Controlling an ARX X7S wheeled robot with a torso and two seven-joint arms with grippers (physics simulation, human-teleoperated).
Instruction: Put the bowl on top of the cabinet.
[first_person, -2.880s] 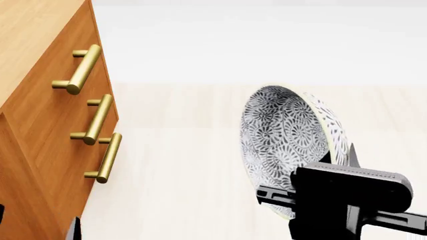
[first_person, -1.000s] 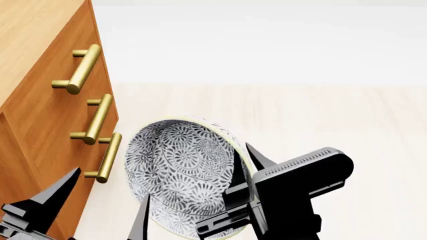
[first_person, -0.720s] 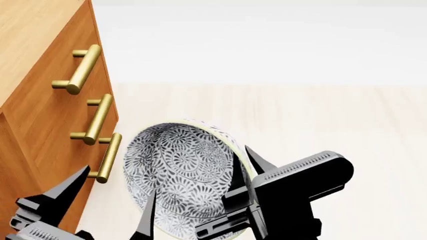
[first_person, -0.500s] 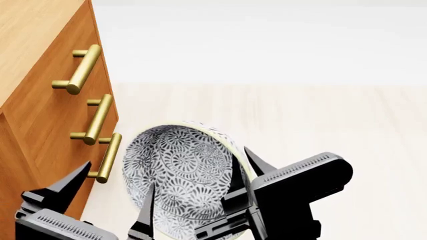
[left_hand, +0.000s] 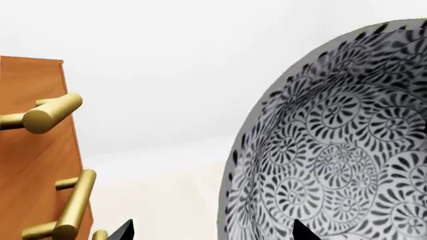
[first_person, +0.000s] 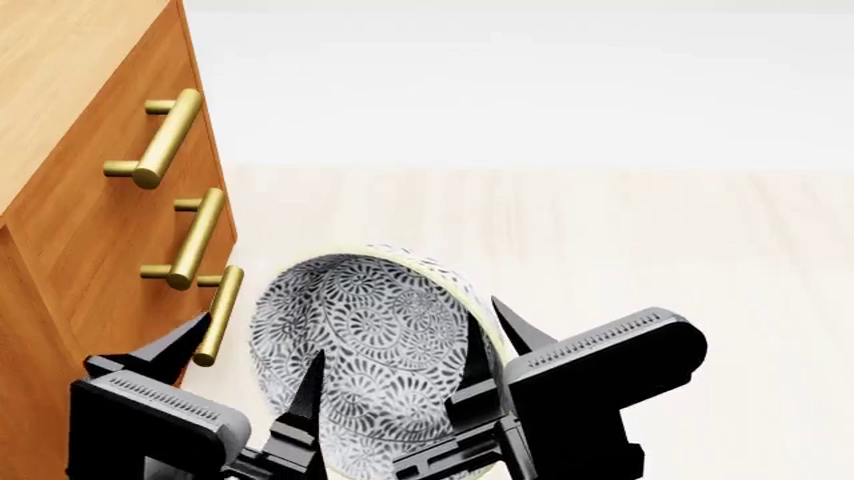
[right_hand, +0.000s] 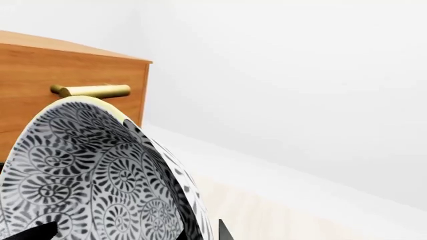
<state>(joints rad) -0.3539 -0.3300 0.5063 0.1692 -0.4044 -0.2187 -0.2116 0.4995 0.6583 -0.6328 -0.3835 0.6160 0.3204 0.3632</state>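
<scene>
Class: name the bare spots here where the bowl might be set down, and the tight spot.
Free: the cabinet top's light wood at upper left, and the pale floor right of the handles. Crowded: low centre, where the left pincer and right pincer flank the bowl.

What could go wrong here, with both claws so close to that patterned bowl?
The bowl is tilted and held only at its rim by the right gripper, so it might slip. The open left gripper straddles the opposite rim; a clumsy handover could knock it loose. Its outer fingertip sits close to the cabinet handles and might bump them.
</scene>
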